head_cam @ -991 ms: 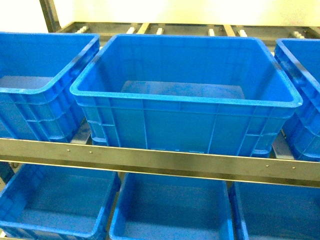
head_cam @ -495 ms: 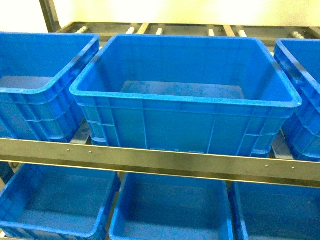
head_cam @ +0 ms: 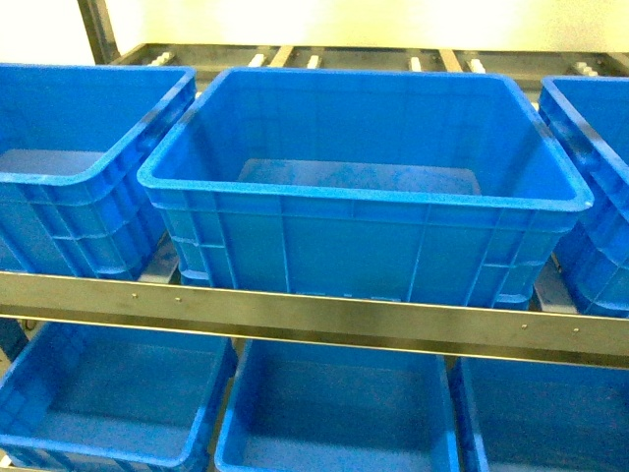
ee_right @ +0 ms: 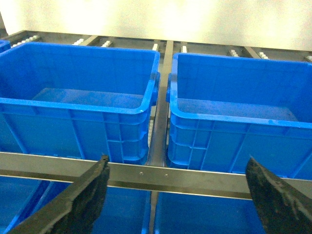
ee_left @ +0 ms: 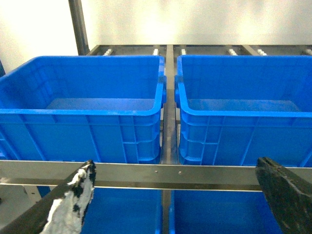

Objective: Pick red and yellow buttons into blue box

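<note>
A large deep blue box point(head_cam: 364, 197) stands in the middle of the upper shelf in the head view, and its floor looks bare. The same blue box point(ee_left: 243, 117) fills the right half of the left wrist view, and the blue box point(ee_right: 78, 102) is on the left in the right wrist view. The red and yellow buttons are out of view. My left gripper point(ee_left: 176, 165) is open, with nothing between its jaws, facing the shelf rail. My right gripper point(ee_right: 177, 160) is open in the same way. Neither gripper shows in the head view.
A grey metal shelf rail point(head_cam: 314, 315) runs across in front of the crates. Similar blue crates stand to the left point(head_cam: 69, 177) and right point(head_cam: 600, 187) of the middle one. Three more blue crates point(head_cam: 334, 413) sit on the lower shelf. Roller rails point(head_cam: 314, 59) lie behind.
</note>
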Controlling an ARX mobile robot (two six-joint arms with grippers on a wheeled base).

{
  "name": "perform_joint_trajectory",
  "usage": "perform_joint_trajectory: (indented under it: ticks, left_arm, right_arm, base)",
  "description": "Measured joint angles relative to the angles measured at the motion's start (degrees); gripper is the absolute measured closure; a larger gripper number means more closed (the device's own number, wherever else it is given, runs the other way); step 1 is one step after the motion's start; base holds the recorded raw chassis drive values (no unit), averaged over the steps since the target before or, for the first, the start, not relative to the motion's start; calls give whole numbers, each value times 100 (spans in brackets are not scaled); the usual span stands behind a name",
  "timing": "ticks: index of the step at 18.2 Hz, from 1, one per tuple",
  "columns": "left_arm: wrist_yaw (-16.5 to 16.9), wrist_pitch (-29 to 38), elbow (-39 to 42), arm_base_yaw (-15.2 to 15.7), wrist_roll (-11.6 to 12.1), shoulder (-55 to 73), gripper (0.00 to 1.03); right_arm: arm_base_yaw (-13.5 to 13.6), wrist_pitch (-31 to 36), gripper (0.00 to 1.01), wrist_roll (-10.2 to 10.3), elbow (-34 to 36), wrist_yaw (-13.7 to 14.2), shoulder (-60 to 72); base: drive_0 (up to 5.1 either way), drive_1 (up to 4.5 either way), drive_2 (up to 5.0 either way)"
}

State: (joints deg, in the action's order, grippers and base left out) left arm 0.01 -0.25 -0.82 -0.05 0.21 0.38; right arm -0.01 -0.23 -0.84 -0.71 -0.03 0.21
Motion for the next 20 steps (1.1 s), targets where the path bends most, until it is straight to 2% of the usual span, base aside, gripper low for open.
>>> perform_joint_trajectory:
  ticks: [6,8,20]
  left_arm:
    - [0,0,0,0,-4,0,5]
    - [0,0,0,0,-4,0,5]
    - [0,0,0,0,-4,0,5]
  right_arm:
    - [0,0,1,2,0,0,0]
    - [0,0,4,0,0,0,0]
    - [0,0,3,0,0,0,0]
  base:
    - [0,0,0]
    - [0,0,0]
    - [0,0,0]
